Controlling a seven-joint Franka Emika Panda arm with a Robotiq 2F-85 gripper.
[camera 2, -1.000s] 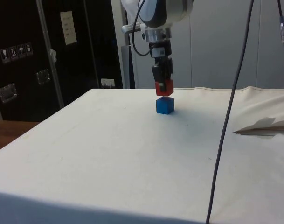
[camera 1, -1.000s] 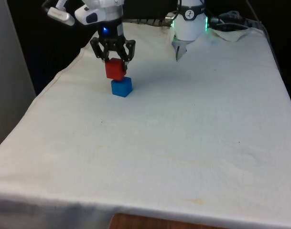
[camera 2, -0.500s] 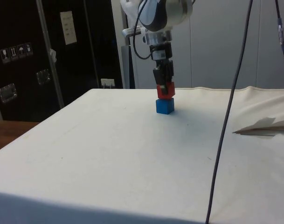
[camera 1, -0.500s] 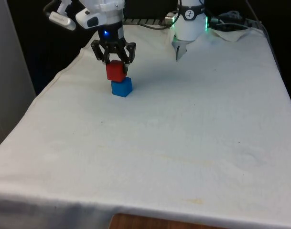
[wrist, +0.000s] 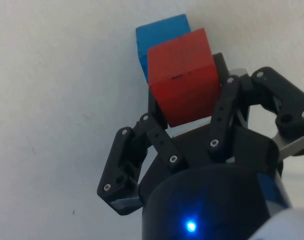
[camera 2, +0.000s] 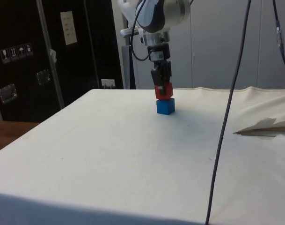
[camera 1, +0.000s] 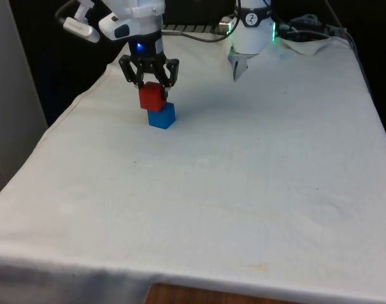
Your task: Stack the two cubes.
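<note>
Front view first: I have the black two-finger gripper clamped on the red cube, which sits directly above the blue cube and overlaps its upper edge from this angle. The red one is offset a little toward the front view's left of the blue one. Both are plain, sharp-edged blocks with a matte finish, the blue one standing on the white tablecloth, whose weave is slightly wrinkled and faintly stained nearer the camera. A crumpled fold of the same cloth lies at the far corner on the front view's right.

Side view: I see the red cube touching, or all but touching, the top of the blue cube; I cannot tell whether its weight is resting there. The gripper hangs straight down over the pair. A thin dark cable crosses the foreground.

Wrist view: the red cube is pinched between the linked black fingers, its faces smooth and flat. The blue cube peeks out beyond it, only partly covered.
</note>
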